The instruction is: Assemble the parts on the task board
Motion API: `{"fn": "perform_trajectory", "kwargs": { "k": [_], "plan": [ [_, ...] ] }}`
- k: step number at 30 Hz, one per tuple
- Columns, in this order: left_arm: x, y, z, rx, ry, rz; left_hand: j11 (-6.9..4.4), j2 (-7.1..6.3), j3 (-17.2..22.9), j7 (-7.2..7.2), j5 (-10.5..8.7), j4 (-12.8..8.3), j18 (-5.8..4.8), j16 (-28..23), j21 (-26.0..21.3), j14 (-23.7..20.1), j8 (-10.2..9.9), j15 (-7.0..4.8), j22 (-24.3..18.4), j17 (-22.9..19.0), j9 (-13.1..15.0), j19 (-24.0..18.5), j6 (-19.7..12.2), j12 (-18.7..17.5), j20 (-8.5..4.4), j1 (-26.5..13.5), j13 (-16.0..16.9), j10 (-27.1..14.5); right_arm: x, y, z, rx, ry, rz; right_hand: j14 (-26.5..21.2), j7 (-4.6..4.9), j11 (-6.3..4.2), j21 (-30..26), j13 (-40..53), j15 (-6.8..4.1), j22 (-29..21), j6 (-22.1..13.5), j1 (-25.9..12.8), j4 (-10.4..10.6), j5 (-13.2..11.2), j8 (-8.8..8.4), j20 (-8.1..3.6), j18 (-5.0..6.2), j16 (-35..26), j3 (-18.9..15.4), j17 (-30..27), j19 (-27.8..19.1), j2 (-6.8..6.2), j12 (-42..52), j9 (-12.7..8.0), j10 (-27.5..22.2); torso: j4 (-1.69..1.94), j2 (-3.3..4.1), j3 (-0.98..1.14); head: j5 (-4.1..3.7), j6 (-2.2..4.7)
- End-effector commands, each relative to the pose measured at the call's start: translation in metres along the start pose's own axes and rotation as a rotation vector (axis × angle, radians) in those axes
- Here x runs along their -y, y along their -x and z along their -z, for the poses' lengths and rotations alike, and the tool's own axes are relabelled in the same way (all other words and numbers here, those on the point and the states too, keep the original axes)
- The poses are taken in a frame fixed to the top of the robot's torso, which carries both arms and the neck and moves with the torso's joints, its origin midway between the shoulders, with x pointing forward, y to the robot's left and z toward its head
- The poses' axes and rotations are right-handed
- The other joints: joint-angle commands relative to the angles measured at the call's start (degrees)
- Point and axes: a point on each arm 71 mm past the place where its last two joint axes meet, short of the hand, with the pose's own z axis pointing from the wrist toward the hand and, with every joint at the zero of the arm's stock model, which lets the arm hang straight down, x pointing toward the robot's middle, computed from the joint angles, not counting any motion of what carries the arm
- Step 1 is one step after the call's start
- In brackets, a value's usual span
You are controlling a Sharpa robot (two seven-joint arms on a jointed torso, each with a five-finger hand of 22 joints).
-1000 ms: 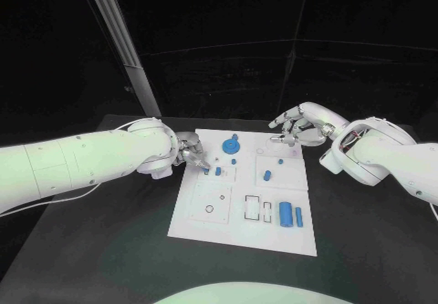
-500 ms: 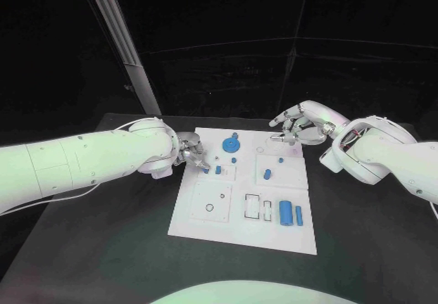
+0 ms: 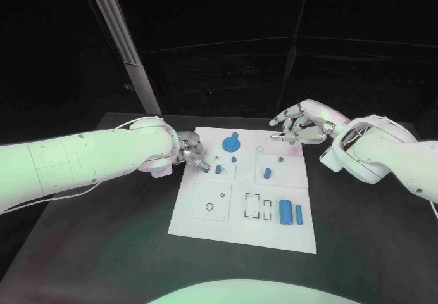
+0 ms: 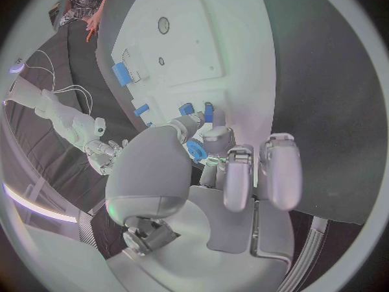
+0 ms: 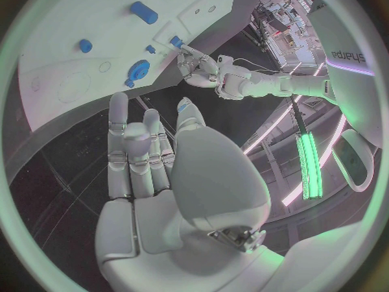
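On the white task board (image 3: 245, 218), the nearest blue cylinder (image 3: 285, 212) lies toward five o'clock. At ten o'clock the left hand (image 3: 191, 154) pinches a small blue part (image 3: 206, 169). Farthest, at one o'clock, the right hand (image 3: 297, 124) hovers, fingers apart, holding nothing.

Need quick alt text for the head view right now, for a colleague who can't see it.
A white task board lies mid-table with small blue parts on it. The left hand reaches onto its far left edge by a blue part; the right hand hovers, fingers spread, over the far right corner.
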Motion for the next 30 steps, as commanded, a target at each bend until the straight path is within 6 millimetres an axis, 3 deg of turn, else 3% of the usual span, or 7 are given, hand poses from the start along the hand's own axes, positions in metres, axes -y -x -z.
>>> {"fn": "perform_trajectory", "kwargs": {
  "k": [1,10,18,30],
  "plan": [
    [-0.0023,-0.0047,-0.0006,-0.033,0.018,-0.022,-0.05,0.05,7.6,0.02,0.33,-7.2,-0.72,0.2,0.3,6.2,0.2,-0.24,4.2,15.1,0.1,0.7,0.5,0.2,-0.05,0.2,0.0,0.4,-0.0016,0.0005,-0.0003,-0.003,0.011,0.001,-0.1,-0.09,0.07,-0.3,-0.1,0.04,-0.1,-0.4,0.2,0.1,0.3,0.37,0.06,0.28,0.1,-0.4,0.1,0.5,0.49,0.2,0.1,-0.3,0.06,-0.01,0.00,-0.09,-0.06],
    [-0.0007,-0.0063,0.0001,-0.036,0.008,-0.023,-0.13,-0.37,8.2,-0.06,0.90,-7.6,-0.71,0.2,0.2,6.2,0.4,-0.28,4.2,15.1,0.1,0.7,0.8,0.4,-0.09,-0.1,0.4,0.8,-0.0018,0.0004,-0.0005,-0.003,0.012,0.001,-0.1,-0.09,0.07,-0.3,-0.1,0.04,-0.1,-0.4,0.2,0.1,0.3,0.37,0.06,0.28,0.1,-0.4,0.1,0.5,0.49,0.2,0.1,-0.3,0.00,-0.02,-0.01,-0.09,-0.06],
    [0.0014,-0.0077,0.0016,-0.036,-0.002,-0.023,-0.24,-0.98,9.2,-0.16,2.55,-8.0,-0.74,0.2,0.3,6.2,0.5,-0.37,4.3,15.1,0.1,0.8,1.3,0.8,-0.17,-0.8,1.0,1.5,-0.0018,0.0002,-0.0008,-0.004,0.013,0.001,-0.1,-0.09,0.07,-0.3,-0.1,0.04,-0.1,-0.4,0.2,0.1,0.3,0.37,0.06,0.28,0.1,-0.4,0.1,0.5,0.49,0.2,0.1,-0.3,0.02,0.02,-0.04,-0.19,-0.27],
    [0.0014,-0.0074,-0.0016,-0.052,0.016,-0.033,-0.29,-1.32,9.7,-0.21,4.14,-8.1,-0.73,0.2,0.3,6.2,0.7,-0.41,4.3,15.1,0.1,0.8,1.5,1.0,-0.23,-1.4,1.2,1.8,-0.0021,-0.0002,-0.0015,-0.005,0.014,0.001,-0.1,-0.09,0.07,-0.3,-0.1,0.04,-0.1,-0.4,0.2,0.1,0.3,0.37,0.06,0.28,0.1,-0.4,0.1,0.5,0.49,0.2,0.1,-0.3,0.01,-0.02,0.06,-0.15,-0.49]
  ]
}}
